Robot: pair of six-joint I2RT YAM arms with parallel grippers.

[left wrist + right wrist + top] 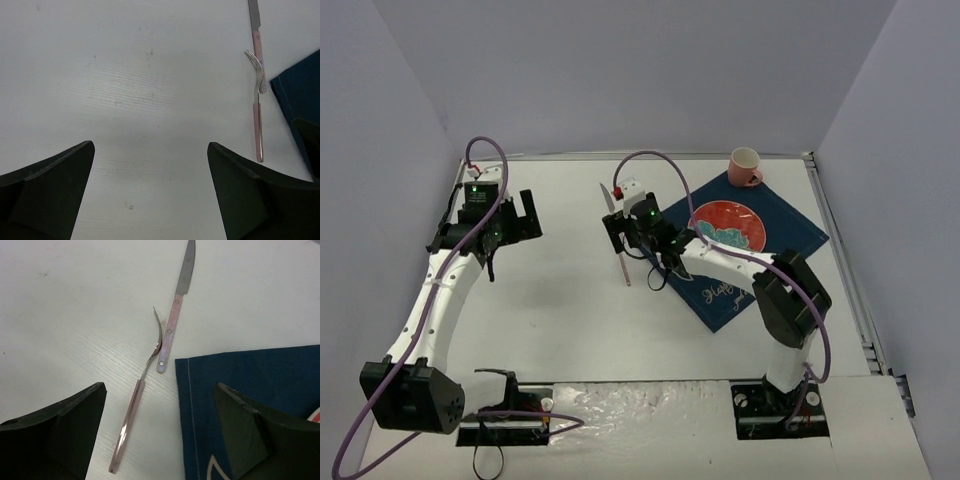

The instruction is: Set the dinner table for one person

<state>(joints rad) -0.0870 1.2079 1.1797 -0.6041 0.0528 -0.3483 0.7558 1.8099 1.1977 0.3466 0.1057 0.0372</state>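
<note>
White dinner table [570,320], grey walls [620,70], navy cloth [792,226], left gripper [150,145] and right gripper [160,385] spread apart

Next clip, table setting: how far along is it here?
Done: the cloth is laid on the table, the plate sits on it, the mug at its far corner. In hand: nothing; the right gripper hangs, jaws open, over the fork and knife, which lie touching left of the cloth; the left gripper is open over bare table. Left: probably spacing fork and knife around the plate.
</note>
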